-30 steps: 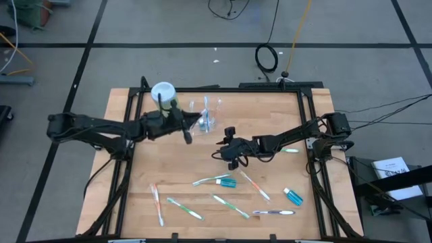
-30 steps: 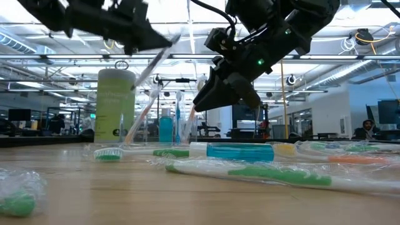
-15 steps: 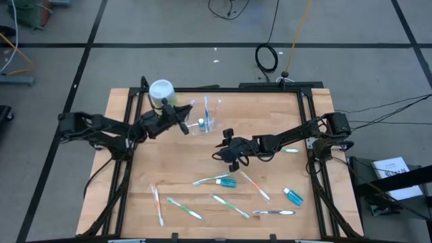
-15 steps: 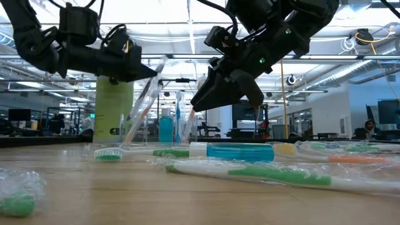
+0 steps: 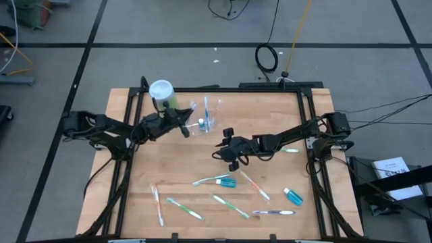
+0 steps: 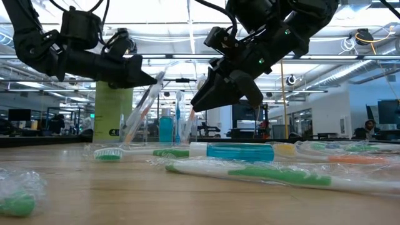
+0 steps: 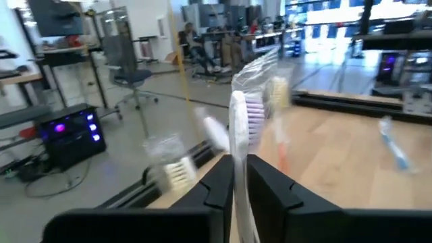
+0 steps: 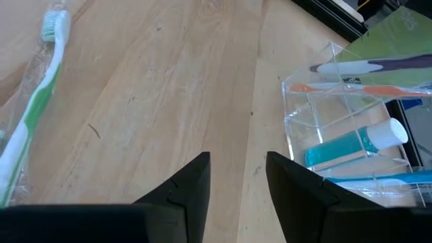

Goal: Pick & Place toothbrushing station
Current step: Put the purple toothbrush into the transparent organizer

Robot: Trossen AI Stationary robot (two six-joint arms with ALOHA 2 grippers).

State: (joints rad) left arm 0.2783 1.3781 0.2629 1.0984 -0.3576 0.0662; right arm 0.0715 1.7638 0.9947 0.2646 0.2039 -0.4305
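Note:
The clear plastic holder [image 5: 205,117] stands on the table's far middle, with toothbrushes and a blue toothpaste tube [image 8: 351,145] inside it. My left gripper [image 5: 184,127] is level at the holder's left side and shut on a wrapped toothbrush [image 7: 239,128]. Its purple-bristled head points up above the fingertips. My right gripper [image 5: 223,146] hangs open over bare wood on the holder's near right, nothing between its fingers [image 8: 192,182]. Several wrapped toothbrushes [image 5: 213,180] lie flat on the table's near half. My left gripper pinches the toothbrush's handle [image 7: 236,177] between its two fingers, below the head. The fingers come level from the table's left and lie across the brush. The brush sticks out past the fingertips, head [image 7: 248,111] up and tilted, in its clear wrapper; its far end is blurred.
A tall light-green bottle with a white cap [image 5: 163,92] stands just behind my left gripper. A small blue tube [image 5: 293,196] lies near the right edge and another [image 5: 229,182] mid-table. A green-handled brush [image 5: 290,150] lies under the right arm. Black frame rails edge the table.
My left gripper has come down with the toothbrush, tipped to level and drawn slightly toward the table's left, ending beside the holder. Most of this happened in the first half of the second.

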